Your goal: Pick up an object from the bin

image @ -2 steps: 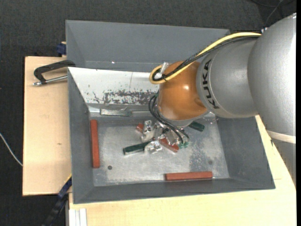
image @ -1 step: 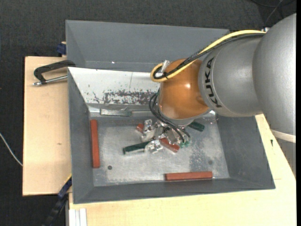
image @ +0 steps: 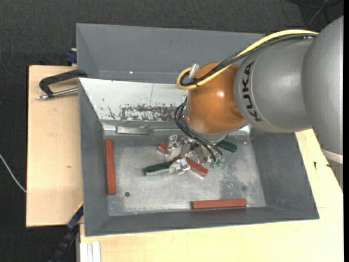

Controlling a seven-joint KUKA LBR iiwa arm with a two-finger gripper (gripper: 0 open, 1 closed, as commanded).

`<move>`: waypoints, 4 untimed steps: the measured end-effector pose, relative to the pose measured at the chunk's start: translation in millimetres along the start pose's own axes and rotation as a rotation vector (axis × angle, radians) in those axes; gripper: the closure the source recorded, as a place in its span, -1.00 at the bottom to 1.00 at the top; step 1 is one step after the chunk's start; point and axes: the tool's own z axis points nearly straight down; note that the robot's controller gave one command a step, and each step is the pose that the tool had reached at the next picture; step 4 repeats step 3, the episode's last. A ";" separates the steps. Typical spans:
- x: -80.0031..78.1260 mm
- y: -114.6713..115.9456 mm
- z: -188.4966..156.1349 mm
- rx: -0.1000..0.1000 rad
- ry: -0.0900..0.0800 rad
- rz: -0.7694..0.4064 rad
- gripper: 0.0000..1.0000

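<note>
The end effector sits low in the small heap beneath it, likely positioned for a grasp; I cannot tell whether it is clenched or released.

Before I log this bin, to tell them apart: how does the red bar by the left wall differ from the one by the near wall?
The left red bar runs front to back along the left wall; the near red bar runs side to side along the front wall. The left red bar lies left of the middle heap, the near red bar to its front right. Both are slim, reddish-brown, alike in length.
</note>
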 end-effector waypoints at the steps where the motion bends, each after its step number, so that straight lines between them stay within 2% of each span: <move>1: -0.5 0.1 -14.7 0.000 -0.002 0.000 1.00; 3: -0.8 0.5 -37.5 0.000 -0.001 -0.001 1.00; 4: -0.8 0.5 -37.5 0.000 -0.001 -0.001 1.00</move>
